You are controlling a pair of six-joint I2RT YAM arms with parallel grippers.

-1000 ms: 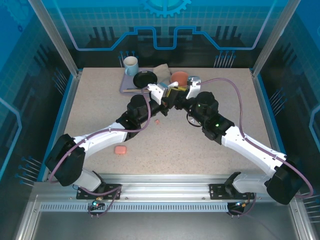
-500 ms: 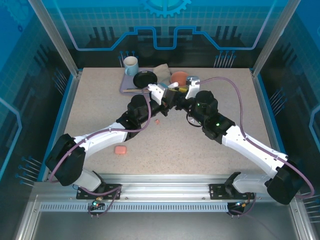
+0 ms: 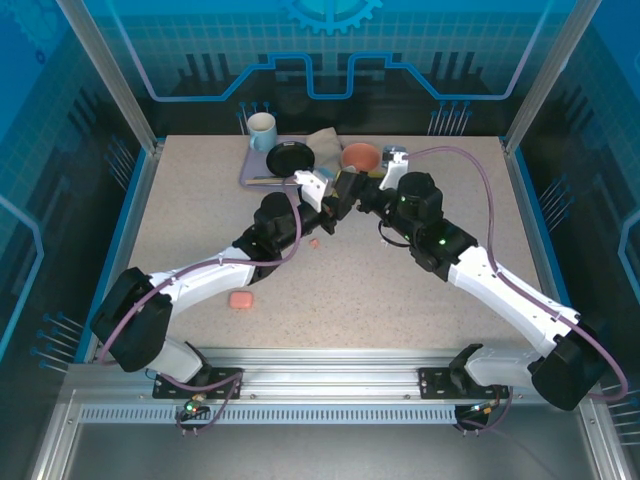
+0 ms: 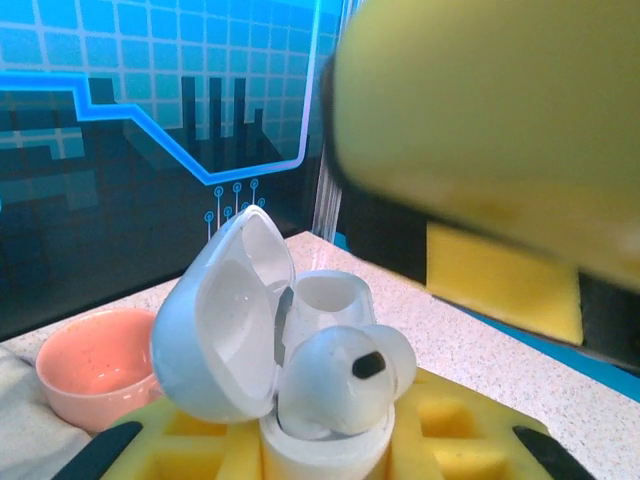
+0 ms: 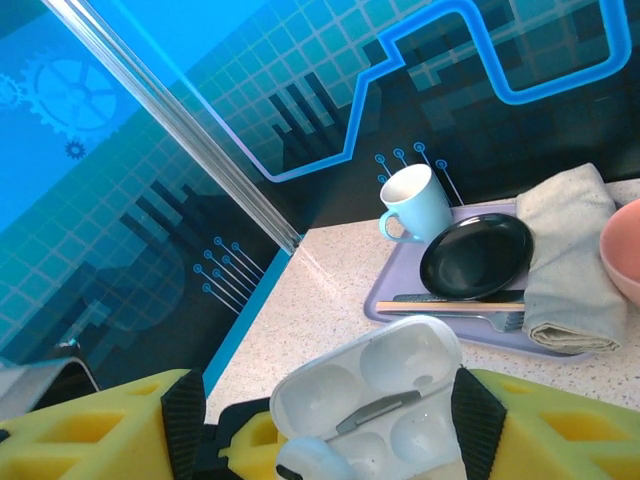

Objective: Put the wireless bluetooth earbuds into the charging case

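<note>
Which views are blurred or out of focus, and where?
Left wrist: a yellow mass at upper right is badly blurred, seemingly too near the lens, while the case and earbud stay sharp. Right wrist: crisp from the near case back to the mug. Top: sharp and evenly lit, no glare on the table.

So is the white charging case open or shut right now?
Open. In the left wrist view the white charging case has its lid swung back, and a white earbud pokes up from it.
</note>
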